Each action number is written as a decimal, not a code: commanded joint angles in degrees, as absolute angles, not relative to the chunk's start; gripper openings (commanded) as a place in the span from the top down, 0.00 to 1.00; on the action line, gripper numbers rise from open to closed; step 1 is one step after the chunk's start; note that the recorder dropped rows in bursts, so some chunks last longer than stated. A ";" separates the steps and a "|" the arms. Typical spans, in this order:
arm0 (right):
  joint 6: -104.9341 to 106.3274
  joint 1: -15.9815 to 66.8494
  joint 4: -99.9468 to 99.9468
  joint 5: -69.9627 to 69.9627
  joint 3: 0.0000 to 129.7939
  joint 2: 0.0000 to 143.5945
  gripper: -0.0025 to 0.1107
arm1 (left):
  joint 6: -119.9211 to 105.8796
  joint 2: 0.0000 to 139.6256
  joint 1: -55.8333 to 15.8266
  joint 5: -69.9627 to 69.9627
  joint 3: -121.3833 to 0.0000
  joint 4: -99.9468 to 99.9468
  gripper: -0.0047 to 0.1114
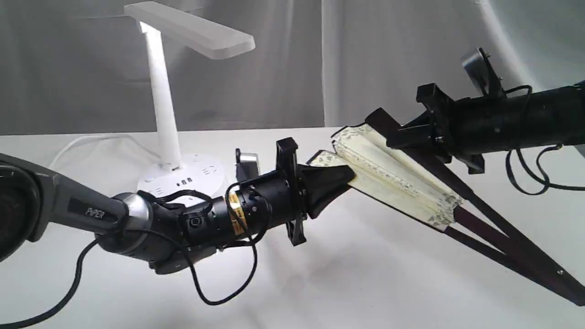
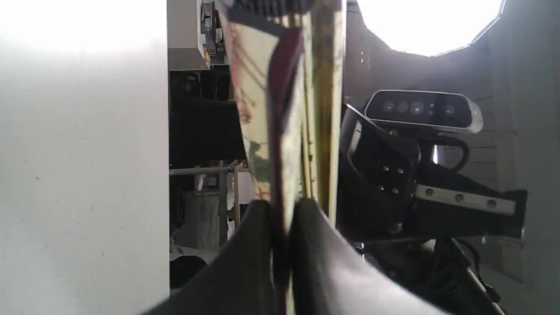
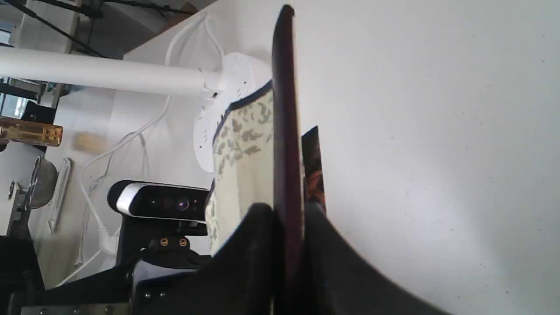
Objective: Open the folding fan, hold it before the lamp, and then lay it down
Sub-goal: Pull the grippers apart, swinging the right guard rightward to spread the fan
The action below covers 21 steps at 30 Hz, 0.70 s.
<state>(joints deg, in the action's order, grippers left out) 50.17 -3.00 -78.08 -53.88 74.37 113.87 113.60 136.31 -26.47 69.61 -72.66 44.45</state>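
Above table [image 1: 365, 283]: folding fan [image 1: 397, 183] partly spread, tilted.
Left gripper [image 1: 343, 177]: clamped on fan's lower guard.
Right gripper [image 1: 394, 137]: clamped on upper guard.

The fan [image 1: 397, 183] has matt cream paper pleats and dark maroon wooden guards with a slight sheen. The lamp [image 1: 160, 105] is smooth white plastic, faintly glossy. The table [image 1: 365, 283] looks matt, smooth and white. The left gripper [image 1: 349, 176] and right gripper [image 1: 390, 137] look like matt black plastic. The far curtain [image 1: 388, 55] is soft grey cloth.
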 commanded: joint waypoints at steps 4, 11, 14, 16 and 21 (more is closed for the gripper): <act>50.30 -3.51 -80.11 -52.29 74.78 113.55 0.98 | 112.36 133.95 -26.62 69.96 -72.81 45.67 0.96; 49.11 -4.66 -84.11 -52.36 74.78 113.55 0.98 | 111.81 131.91 -26.62 69.96 -69.51 42.02 0.96; 47.68 -5.53 -85.69 -53.87 74.78 113.55 0.98 | 111.16 130.96 -26.62 69.96 -66.89 37.69 0.96; 47.68 -5.92 -85.70 -54.74 74.78 113.55 0.98 | 109.44 130.28 -26.75 69.96 -65.66 36.02 0.96; 45.66 -6.44 -85.70 -55.15 74.78 113.55 0.98 | 106.88 127.62 -26.89 69.96 -63.37 31.74 0.96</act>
<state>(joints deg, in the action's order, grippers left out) 46.30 -5.92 -86.03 -54.80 74.46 113.87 108.81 129.26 -26.70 68.97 -63.95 34.81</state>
